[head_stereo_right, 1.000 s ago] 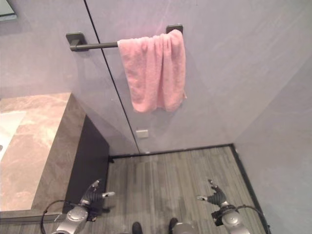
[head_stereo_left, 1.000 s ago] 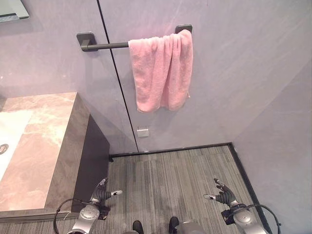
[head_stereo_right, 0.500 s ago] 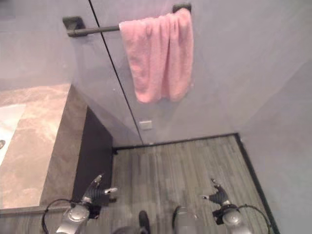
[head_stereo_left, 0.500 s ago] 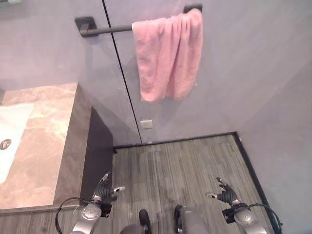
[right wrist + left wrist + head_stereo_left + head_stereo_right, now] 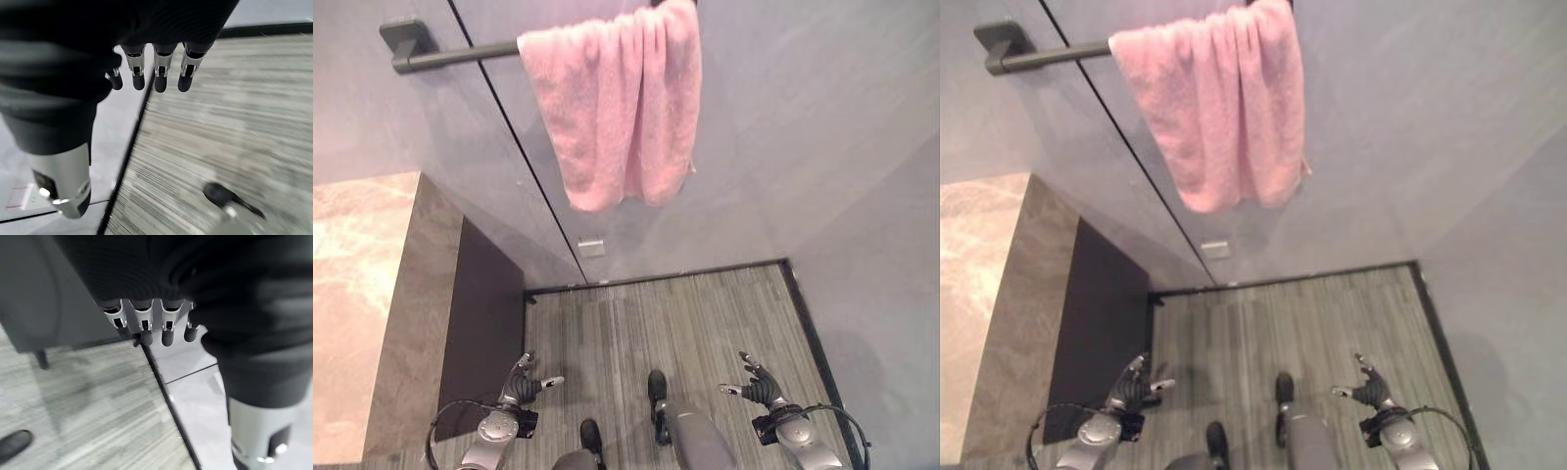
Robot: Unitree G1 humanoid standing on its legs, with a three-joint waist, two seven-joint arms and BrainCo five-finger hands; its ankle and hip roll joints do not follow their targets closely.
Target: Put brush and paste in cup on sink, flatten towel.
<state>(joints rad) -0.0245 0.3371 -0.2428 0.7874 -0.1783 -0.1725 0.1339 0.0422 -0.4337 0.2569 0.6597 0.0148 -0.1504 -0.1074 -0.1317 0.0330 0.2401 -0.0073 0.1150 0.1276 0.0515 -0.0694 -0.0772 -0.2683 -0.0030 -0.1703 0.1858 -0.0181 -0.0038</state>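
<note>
Pink towel [image 5: 615,103] draped over a dark rail [image 5: 450,56] on the wall, bunched into folds toward the rail's right end, lower hem hanging uneven. Rail fixed by a dark bracket [image 5: 404,37] at its left end, bare between bracket and towel. Pale lilac-grey wall [image 5: 803,117] behind, split by a thin dark seam [image 5: 524,162] running down from the top, passing just left of the towel, to the floor. Small white plate [image 5: 591,248] low on the wall, just right of the seam and below the towel. Another wall of the same tone closing off the right side, meeting the back wall in a corner. Grey streaked floor [image 5: 675,318] below, edged with a dark skirting strip [image 5: 705,273] along both walls. At the left, a beige marbled worktop [image 5: 352,294] with a grey stone edge and a dark panel [image 5: 484,313] beneath.

Left hand [image 5: 521,386] low at the left over the floor beside the dark panel, fingers straight and spread, grasping nothing. Right hand [image 5: 756,385] low at the right over the floor, near the side wall, likewise relaxed and empty. Both well apart from the towel.
</note>
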